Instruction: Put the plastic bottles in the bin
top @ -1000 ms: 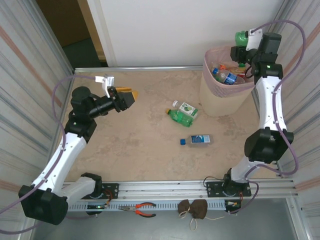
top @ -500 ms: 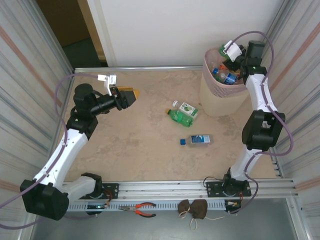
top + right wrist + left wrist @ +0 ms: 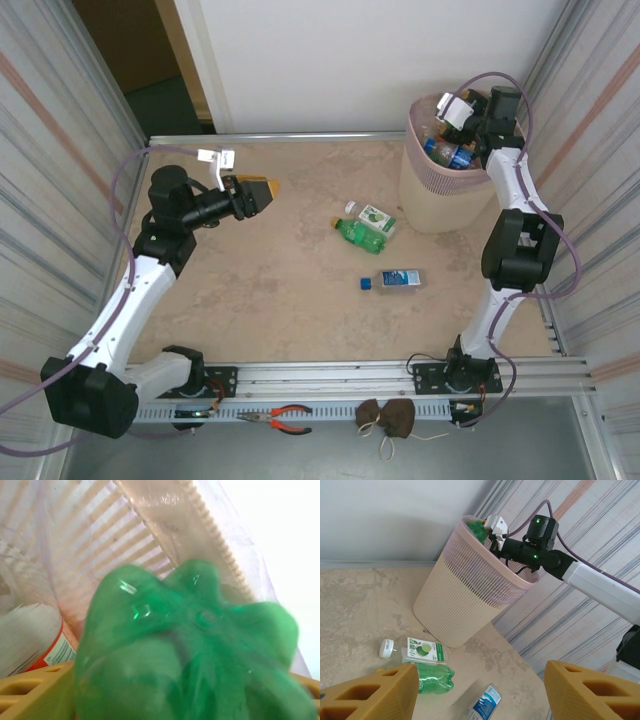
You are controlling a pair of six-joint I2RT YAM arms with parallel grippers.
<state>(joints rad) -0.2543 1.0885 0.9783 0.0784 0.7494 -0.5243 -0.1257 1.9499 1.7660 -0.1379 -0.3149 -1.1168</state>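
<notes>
Bright, even light is casting only faint shadows; my right wrist view is blurring the close bottle point(image 3: 190, 650), glare whitening its upper-right corner.

bin point(image 3: 440, 200): pale pink, slatted lattice
counter point(image 3: 270, 290): mottled beige
middle bottle point(image 3: 356, 235): bright green
near bottle point(image 3: 398, 279): clear, blue cap, blue label

We see the tall pink bin point(image 3: 432, 205) standing on the desk point(image 3: 260, 290) with bottles point(image 3: 450, 153) inside and a green bottle point(image 3: 190, 655) at its rim, while another green bottle point(image 3: 358, 235) and a clear blue-capped bottle point(image 3: 398, 279) lie nearby.
</notes>
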